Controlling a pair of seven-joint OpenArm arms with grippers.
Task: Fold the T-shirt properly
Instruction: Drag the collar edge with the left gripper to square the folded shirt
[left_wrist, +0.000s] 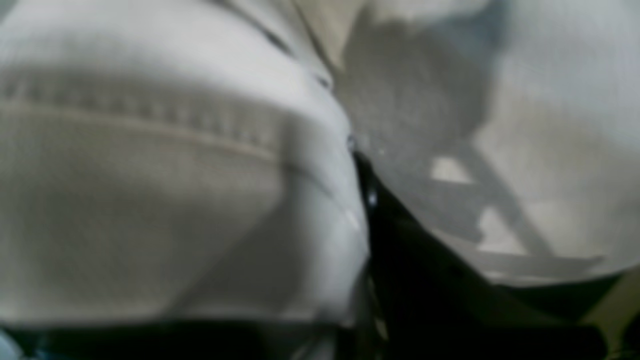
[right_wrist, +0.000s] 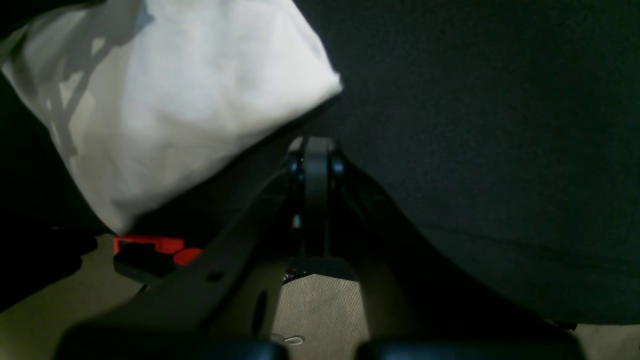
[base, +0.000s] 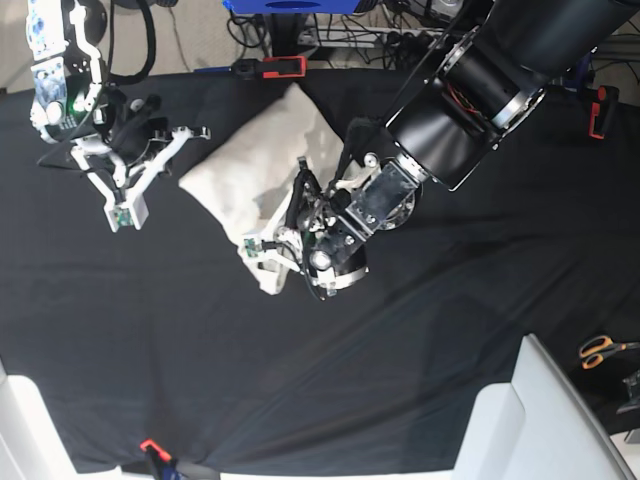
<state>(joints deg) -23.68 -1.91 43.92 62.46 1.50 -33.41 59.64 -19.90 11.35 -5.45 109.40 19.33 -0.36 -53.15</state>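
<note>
Black tablecloth (base: 420, 330) under bunched T-shirt (base: 240, 180)

We are seeing our right gripper (right_wrist: 317, 150) hanging closed over the black tablecloth (right_wrist: 475, 150), the T-shirt (right_wrist: 170, 110) lying close beside it.

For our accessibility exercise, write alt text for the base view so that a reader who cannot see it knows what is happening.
Overhead view: the left gripper, on the picture's right, pinches the lower edge of a bunched cream T-shirt on a black tablecloth. The right gripper, shut and empty, hovers beside the shirt at upper left. Orange-handled scissors lie at the far right edge.
</note>
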